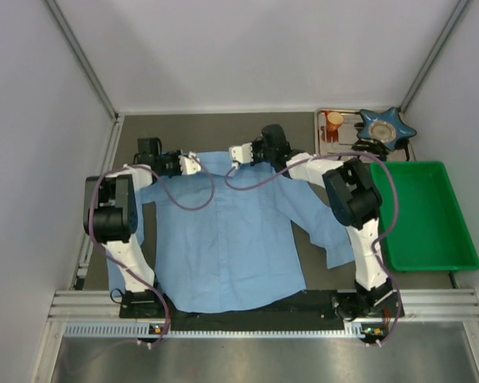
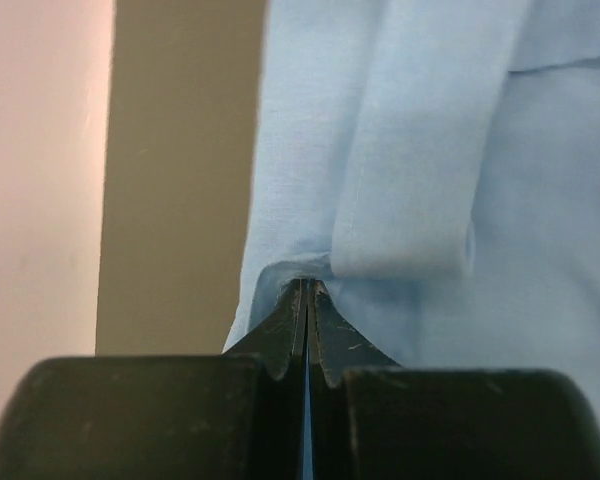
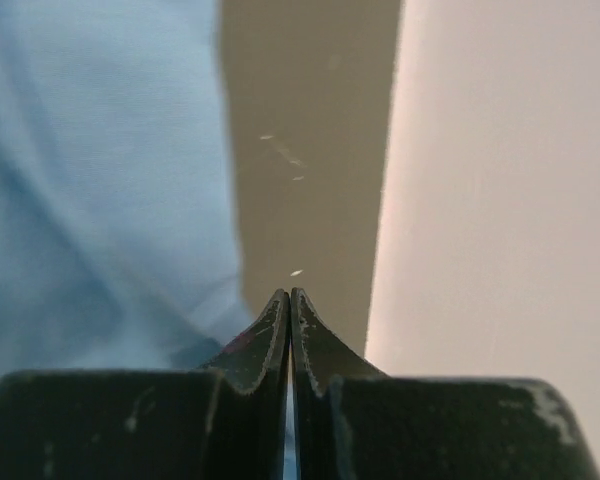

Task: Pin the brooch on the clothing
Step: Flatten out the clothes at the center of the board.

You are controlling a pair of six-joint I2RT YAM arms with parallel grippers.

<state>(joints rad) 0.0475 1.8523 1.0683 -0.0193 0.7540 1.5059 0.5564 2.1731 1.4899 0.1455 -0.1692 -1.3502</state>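
Observation:
The clothing (image 1: 223, 247), a light blue button-up shirt, lies flat on the dark mat, collar toward the back. My left gripper (image 1: 193, 165) is at its back-left shoulder. In the left wrist view the left gripper (image 2: 307, 285) is shut on bunched clothing (image 2: 540, 200) beside a folded band. My right gripper (image 1: 236, 154) is at the collar edge. In the right wrist view the right gripper (image 3: 289, 293) is shut at the edge of the clothing (image 3: 90, 150), with a blue sliver between the jaws. I cannot pick out the brooch for certain.
A metal tray (image 1: 320, 128) at the back right carries a blue star-shaped piece (image 1: 387, 126) and a small orange item (image 1: 334, 121). A green bin (image 1: 419, 211) stands right of the shirt. White walls close in on three sides. Purple cables loop over the shirt's top.

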